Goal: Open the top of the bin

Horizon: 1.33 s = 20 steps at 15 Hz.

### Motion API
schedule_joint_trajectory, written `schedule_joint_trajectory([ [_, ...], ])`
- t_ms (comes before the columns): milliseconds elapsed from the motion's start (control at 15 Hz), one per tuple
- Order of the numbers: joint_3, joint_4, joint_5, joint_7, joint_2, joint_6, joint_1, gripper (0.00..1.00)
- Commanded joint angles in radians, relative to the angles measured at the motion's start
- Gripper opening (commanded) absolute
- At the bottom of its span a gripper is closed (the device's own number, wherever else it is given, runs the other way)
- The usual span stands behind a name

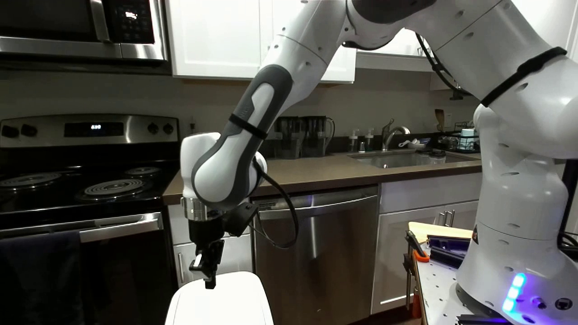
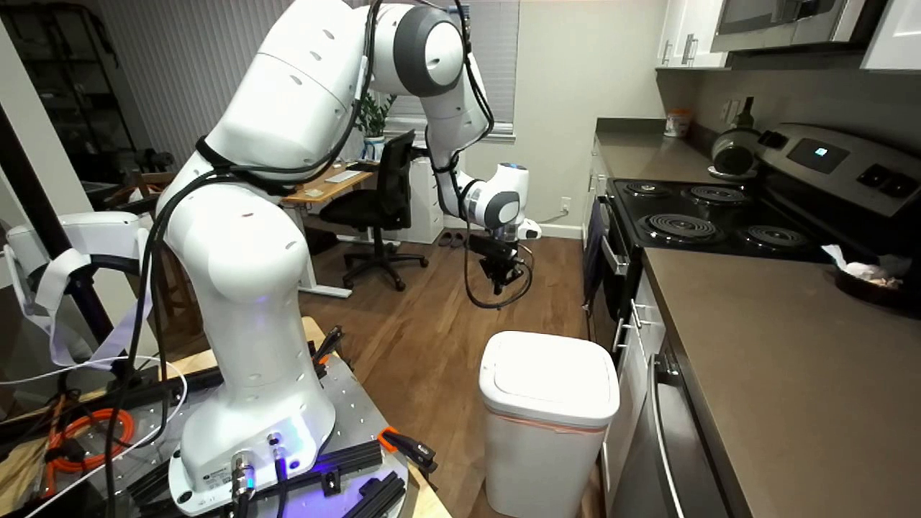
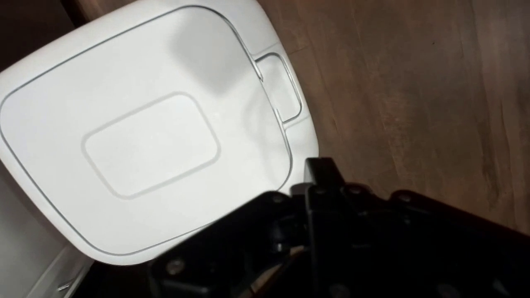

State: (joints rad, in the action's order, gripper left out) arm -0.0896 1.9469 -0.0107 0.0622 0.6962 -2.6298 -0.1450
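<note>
The top, a smooth white lid with rounded corners, lies closed and flat on the bin. It shows in both exterior views and fills the left of the wrist view. A small rounded tab sits at its right edge in the wrist view. The white bin stands upright on the floor. My black gripper points down above the far side of the bin, apart from it in an exterior view. In the wrist view its fingers look shut and empty, near the lid's lower right corner.
A steel dishwasher and white cabinet drawers stand along the counter beside the bin. The stove with an oven handle is farther along. A cable loops from the wrist. The robot's table is opposite.
</note>
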Motion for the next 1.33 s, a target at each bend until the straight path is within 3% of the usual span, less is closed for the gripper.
schedule_joint_trajectory([
  [0,-0.007,-0.096,0.011,-0.005,0.096,0.040,0.005,0.00],
  [1267,-0.005,-0.455,0.008,-0.010,0.449,0.210,-0.003,0.00],
])
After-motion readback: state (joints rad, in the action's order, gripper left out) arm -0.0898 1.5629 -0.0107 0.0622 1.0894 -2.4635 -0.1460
